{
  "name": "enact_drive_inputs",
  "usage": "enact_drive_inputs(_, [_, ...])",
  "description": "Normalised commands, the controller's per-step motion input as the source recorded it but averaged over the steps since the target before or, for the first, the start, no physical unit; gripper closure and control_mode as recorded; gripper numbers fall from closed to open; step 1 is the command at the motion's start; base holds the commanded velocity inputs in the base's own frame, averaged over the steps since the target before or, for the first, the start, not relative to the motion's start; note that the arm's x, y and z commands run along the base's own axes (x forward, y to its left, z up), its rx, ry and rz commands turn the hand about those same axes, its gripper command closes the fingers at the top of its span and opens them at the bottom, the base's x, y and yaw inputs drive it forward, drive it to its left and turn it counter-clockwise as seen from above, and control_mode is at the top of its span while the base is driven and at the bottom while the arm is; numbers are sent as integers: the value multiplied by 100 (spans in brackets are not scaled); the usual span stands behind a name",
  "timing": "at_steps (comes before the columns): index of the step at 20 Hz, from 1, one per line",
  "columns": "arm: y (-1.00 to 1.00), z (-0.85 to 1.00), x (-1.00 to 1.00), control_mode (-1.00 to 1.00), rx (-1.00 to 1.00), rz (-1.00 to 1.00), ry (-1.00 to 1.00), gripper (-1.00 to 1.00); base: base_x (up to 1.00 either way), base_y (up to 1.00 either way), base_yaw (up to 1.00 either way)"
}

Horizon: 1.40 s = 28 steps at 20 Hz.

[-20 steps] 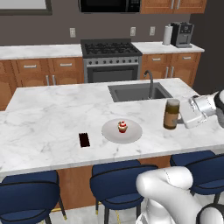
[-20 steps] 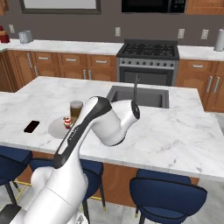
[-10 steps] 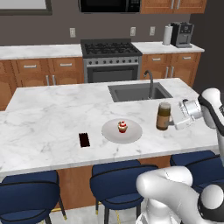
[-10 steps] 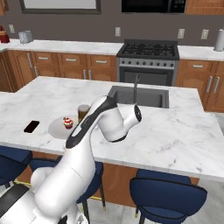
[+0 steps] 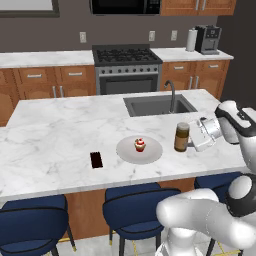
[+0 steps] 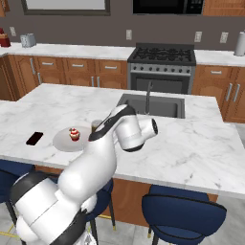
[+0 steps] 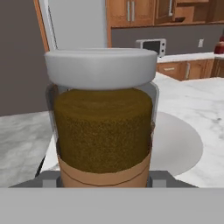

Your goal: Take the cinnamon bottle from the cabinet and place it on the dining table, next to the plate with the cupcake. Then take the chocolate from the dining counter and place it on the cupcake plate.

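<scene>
marble counter (image 5: 60,150); cinnamon bottle (image 5: 181,136) upright between the jaws, beside plate (image 5: 125,150).

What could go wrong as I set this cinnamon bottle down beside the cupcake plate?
The gripper holds the cinnamon bottle upright, close to the plate. Sliding further left could nudge the plate and tip the cupcake. Releasing before the base sits flat on the counter might topple the tall bottle. The sink lies just behind it.
</scene>
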Motion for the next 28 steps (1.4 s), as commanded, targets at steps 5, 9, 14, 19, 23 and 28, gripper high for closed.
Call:
enact_drive_inputs(5, [-3, -28, 49, -100, 0, 4, -4, 100, 0, 0, 0])
enact_drive_inputs(9, [0, -25, 50, -100, 0, 0, -1, 100, 0, 0, 0])
enact_drive_inputs(14, [0, -23, 46, -100, 0, 0, 0, 100, 0, 0, 0])
enact_drive_inputs(19, [0, -26, 35, -100, 0, 0, 0, 100, 0, 0, 0])
enact_drive_inputs(23, [0, -31, 26, -100, 0, 0, 0, 100, 0, 0, 0])
enact_drive_inputs(28, [0, -27, 23, -100, 0, 0, 0, 100, 0, 0, 0])
